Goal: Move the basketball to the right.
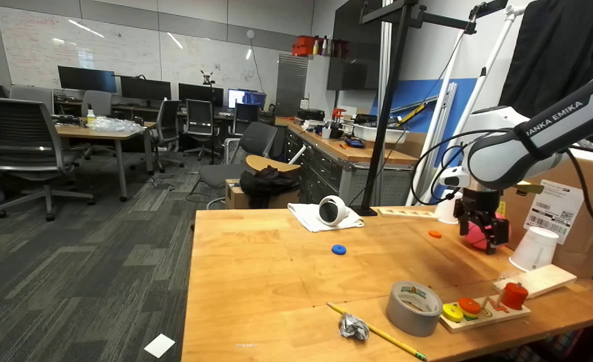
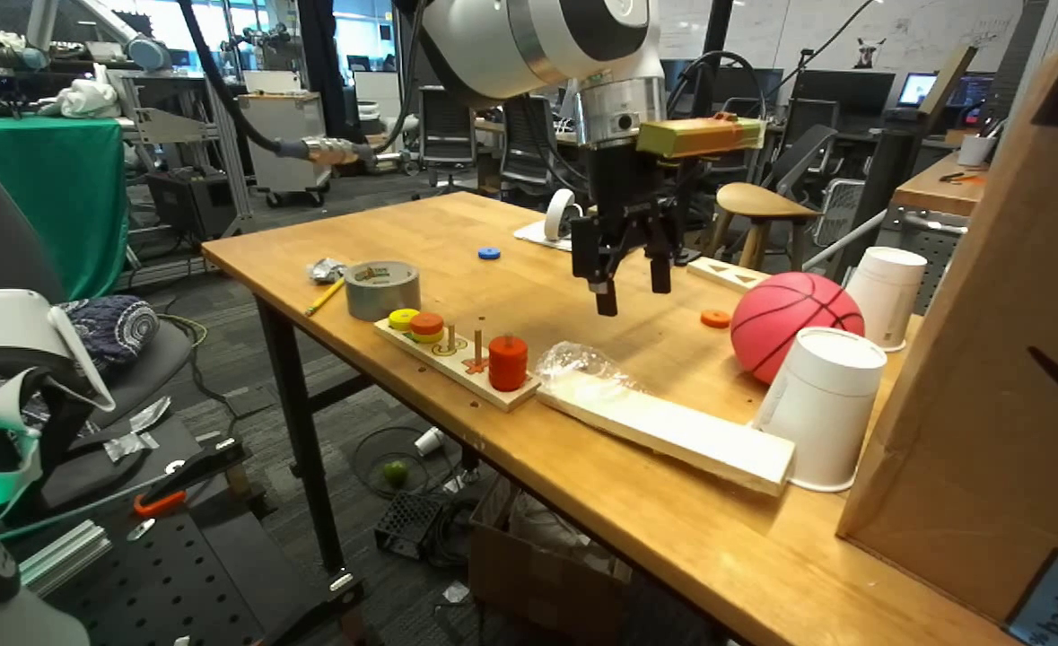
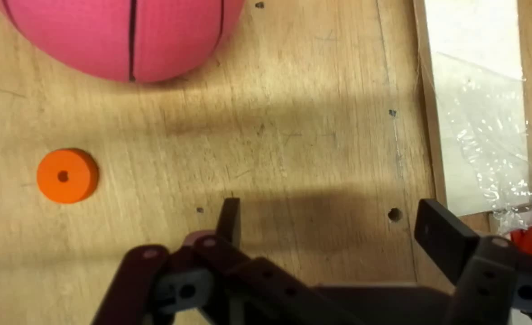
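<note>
Whiteboard [image 1: 120,50] with faint writing covers the gray back wall [image 1: 190,20], reflecting light strips [image 1: 86,28]. Mesh-back office chairs [image 1: 22,133] stand on patterned gray carpet [image 1: 115,261]. Bright windows [image 2: 369,31] show beyond a green-draped table [image 2: 44,188] in an exterior view.

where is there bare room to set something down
The widest bare patch lies between the blue disc, the pencil and the table edge. A smaller one lies beneath the gripper, between the orange disc and wooden block. Crowded: around the basketball, white cups and cardboard box.

– Free room beside the basketball [image 2: 784,318]?
– In an exterior view, left: bare table [image 2: 654,345], past one orange disc [image 2: 715,318].
– And right?
– Blocked: white cups [image 2: 829,408] near and far, then the cardboard box [image 2: 986,377].
</note>
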`<state>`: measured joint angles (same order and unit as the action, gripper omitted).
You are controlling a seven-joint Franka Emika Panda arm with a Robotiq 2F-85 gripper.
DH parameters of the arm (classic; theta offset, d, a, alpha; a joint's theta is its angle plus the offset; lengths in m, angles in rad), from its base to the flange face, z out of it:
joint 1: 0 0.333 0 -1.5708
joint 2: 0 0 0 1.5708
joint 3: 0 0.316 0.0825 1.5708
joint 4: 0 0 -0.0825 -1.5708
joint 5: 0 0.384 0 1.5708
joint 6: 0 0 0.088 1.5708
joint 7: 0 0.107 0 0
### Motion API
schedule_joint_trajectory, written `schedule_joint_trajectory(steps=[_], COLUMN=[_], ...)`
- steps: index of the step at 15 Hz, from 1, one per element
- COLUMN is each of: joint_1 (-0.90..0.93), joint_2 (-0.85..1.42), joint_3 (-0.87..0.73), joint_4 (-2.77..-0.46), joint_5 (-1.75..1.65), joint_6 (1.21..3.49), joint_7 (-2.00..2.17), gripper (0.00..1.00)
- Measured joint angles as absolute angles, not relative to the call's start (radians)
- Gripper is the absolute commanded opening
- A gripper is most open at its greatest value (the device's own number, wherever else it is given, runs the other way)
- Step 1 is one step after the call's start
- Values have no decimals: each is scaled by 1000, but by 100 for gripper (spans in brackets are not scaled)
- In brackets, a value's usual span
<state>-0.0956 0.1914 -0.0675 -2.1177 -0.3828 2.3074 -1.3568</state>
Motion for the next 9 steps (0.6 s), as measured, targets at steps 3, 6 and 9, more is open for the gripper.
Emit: schedule_joint_trajectory(steps=[3,6,9], joint_1=[-104,-111,-120], joint_2=[194,212,253], joint_3=[-65,-65,-65], joint_4=[-2108,-2083,-2037], joint_5=[-313,-275,-253], joint_6=[2306,2287,2263], joint_7=[-1530,-1646,-1717], gripper=[100,100,100])
